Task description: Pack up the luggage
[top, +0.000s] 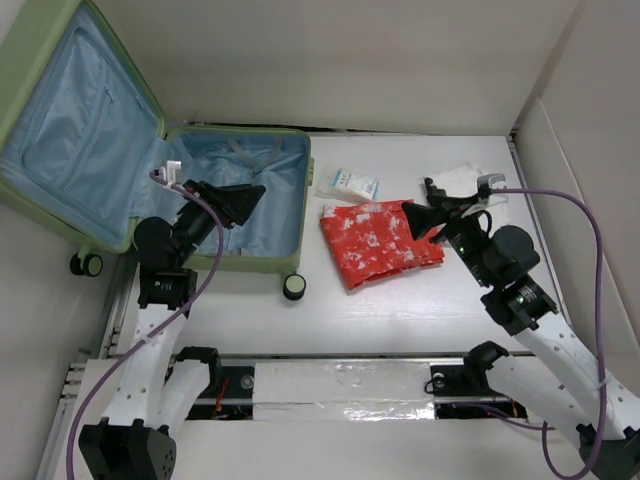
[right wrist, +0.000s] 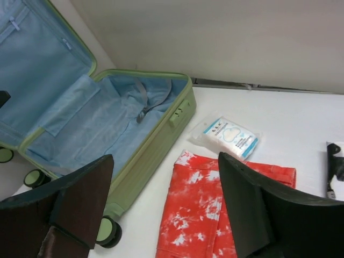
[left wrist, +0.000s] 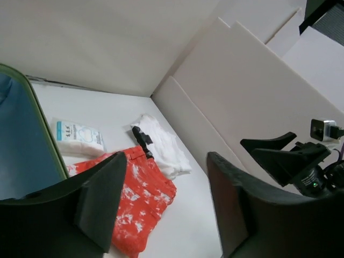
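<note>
- Luggage (top: pixel 282 192) is lying open, lid leaning back.
- Left gripper (left wrist: pixel 166 204) is hovering over its base, jaws apart, empty.
- Right gripper (right wrist: pixel 166 207) is hovering at red cloth (top: pixel 378 242), jaws apart, empty.

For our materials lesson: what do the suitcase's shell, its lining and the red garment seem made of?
Shell: probably hard plastic, smooth pale green with a moulded rim. Lining: thin light-blue fabric, visibly creased. Garment: soft cloth, folded flat, red with white blotches.
</note>
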Controlling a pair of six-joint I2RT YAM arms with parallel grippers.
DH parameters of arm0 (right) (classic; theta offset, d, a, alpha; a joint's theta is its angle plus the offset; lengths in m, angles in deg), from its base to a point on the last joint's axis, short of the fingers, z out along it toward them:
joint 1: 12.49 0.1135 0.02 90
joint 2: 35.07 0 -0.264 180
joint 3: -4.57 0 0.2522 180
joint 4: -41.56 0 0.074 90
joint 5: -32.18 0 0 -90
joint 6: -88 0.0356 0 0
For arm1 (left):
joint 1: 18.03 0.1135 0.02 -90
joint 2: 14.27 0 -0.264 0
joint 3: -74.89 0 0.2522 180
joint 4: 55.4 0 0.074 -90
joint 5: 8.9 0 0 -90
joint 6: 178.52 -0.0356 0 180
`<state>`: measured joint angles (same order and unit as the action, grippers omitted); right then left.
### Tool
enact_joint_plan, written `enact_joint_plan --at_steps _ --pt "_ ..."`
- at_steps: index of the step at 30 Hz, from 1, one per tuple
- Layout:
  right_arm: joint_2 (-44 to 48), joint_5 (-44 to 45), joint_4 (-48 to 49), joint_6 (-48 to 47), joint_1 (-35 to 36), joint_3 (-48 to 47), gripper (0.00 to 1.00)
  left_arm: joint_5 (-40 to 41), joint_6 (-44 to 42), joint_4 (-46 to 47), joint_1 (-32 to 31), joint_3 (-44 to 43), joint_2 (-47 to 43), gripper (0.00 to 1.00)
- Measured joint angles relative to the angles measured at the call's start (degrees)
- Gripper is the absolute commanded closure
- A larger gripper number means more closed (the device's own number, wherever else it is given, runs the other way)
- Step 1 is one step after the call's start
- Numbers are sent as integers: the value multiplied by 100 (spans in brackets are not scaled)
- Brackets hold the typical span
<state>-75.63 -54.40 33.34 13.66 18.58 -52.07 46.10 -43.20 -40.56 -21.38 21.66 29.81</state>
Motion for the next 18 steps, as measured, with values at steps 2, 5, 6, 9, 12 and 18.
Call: enact_joint_plan --at_steps 2,5,6,9,12,18 --pt "50 105 -103 -4 0 -26 51 -20 105 22 -2 0 118 75" --pt "153 380 -291 79 2 -39 79 2 216 264 -260 -46 448 96" --pt "192 490 -354 101 0 -39 88 9 212 262 -448 -170 619 99" --pt "313 850 -575 149 0 -39 100 409 -13 74 -1392 -1038 1460 100" --pt "472 1281 -857 214 -20 -44 100 1185 -483 -223 -2658 -2124 2455 100" --pt "892 1832 -1478 236 -42 -166 90 3338 -1198 -1019 -4280 -2251 3292 100"
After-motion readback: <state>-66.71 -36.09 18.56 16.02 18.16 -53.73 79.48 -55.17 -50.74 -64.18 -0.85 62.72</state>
